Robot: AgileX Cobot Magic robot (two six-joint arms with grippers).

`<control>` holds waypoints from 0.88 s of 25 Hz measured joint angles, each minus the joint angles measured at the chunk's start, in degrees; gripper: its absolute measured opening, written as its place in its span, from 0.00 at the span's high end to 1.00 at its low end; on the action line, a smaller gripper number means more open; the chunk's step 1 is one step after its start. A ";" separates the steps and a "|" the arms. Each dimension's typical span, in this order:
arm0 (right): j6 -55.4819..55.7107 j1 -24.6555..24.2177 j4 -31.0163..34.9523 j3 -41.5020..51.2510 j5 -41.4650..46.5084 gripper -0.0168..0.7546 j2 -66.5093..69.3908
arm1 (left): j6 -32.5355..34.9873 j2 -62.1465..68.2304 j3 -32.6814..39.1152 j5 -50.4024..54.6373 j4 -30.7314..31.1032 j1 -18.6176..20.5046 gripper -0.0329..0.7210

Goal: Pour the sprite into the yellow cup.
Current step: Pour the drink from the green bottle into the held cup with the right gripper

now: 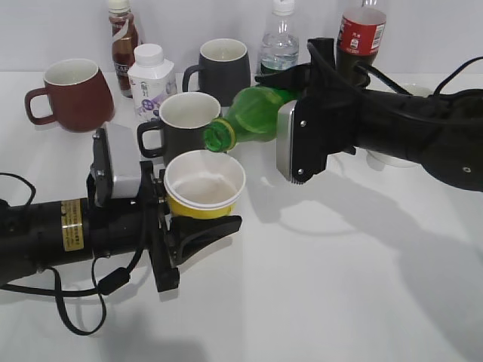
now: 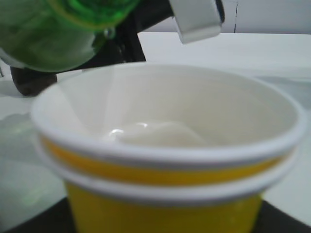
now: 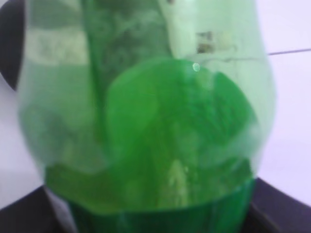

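The left gripper (image 1: 198,219) was clenched around the yellow cup (image 1: 204,185), holding it upright above the white table (image 1: 339,286), its black fingers (image 1: 213,228) hugging the yellow wall just under the rim. In the left wrist view the cup (image 2: 160,194) filled the frame, white inside, with a pale glistening patch at the bottom; whether that was liquid I could not tell.

The right gripper (image 1: 283,87) grasped the sprite (image 1: 253,113) by its body and had it tipped nearly flat, neck pointing left and slightly down. The open mouth of the bottle sat just above the far rim of the cup, very close to it, though I could not say if they touched. In the right wrist view the sprite (image 3: 155,145) was a green blur right in front of the lens.

Behind the cup stood a dark mug (image 1: 183,121), and further back a second dark mug (image 1: 223,69), a brown-red mug (image 1: 72,94) at the left, a small white bottle (image 1: 150,81), a brown bottle (image 1: 122,38), a water bottle (image 1: 280,45) and a cola bottle (image 1: 360,34) along the wall.
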 joint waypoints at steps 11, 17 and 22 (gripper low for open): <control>-5.42 0.00 0.00 0.00 0.05 0.42 -0.06 | 0.00 0.00 0.00 0.00 0.24 0.00 0.44; -6.89 0.00 0.00 0.00 0.05 0.42 -0.06 | 0.00 0.00 0.00 0.00 1.28 0.00 0.44; -7.90 0.00 0.00 0.00 -0.07 0.42 -0.06 | 0.00 0.00 0.00 0.00 2.22 0.00 0.44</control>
